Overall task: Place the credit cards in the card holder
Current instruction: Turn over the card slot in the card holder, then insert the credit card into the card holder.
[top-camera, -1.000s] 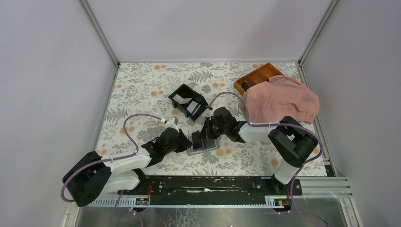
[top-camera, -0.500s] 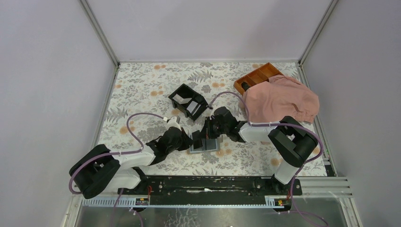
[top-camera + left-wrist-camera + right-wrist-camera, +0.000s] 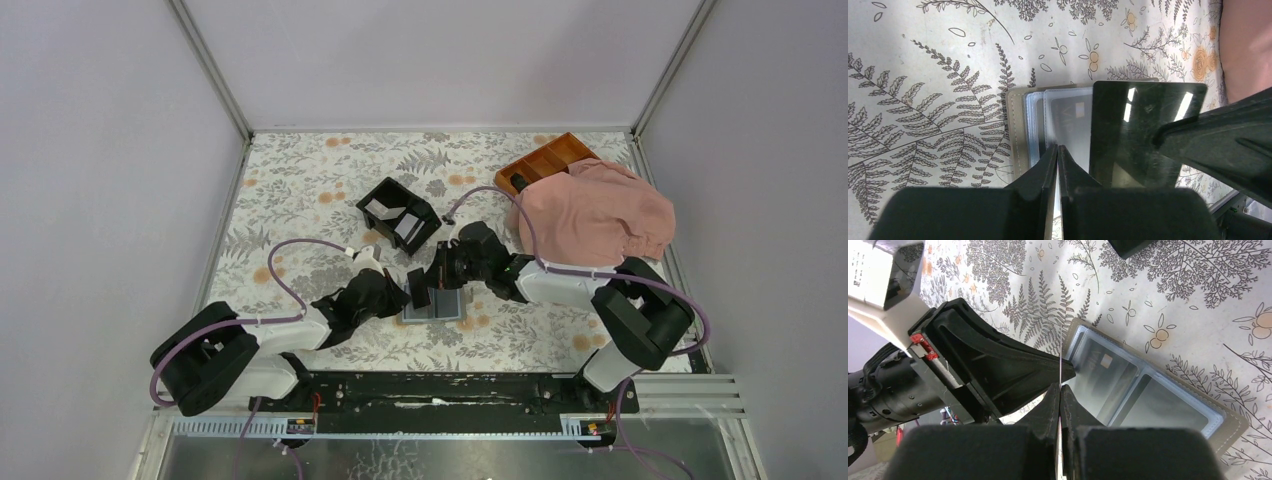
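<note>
An open grey-taupe bifold card holder (image 3: 448,308) lies flat on the floral counter (image 3: 300,180) between the arms, its long axis left-right. One chipped pale card (image 3: 1075,112) looks seated in a sleeve. The right end effector (image 3: 1060,387) pinches a dark glossy card (image 3: 1143,130) upright over the holder, not yet inserted. The left end effector (image 3: 1057,150) is closed at the holder's left panel.

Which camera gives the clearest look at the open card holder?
The right wrist view: the card holder lies open there, nearly its whole inside showing. The left wrist view shows only one end of it, the rest behind a dark card. The top view shows it small and partly covered.
</note>
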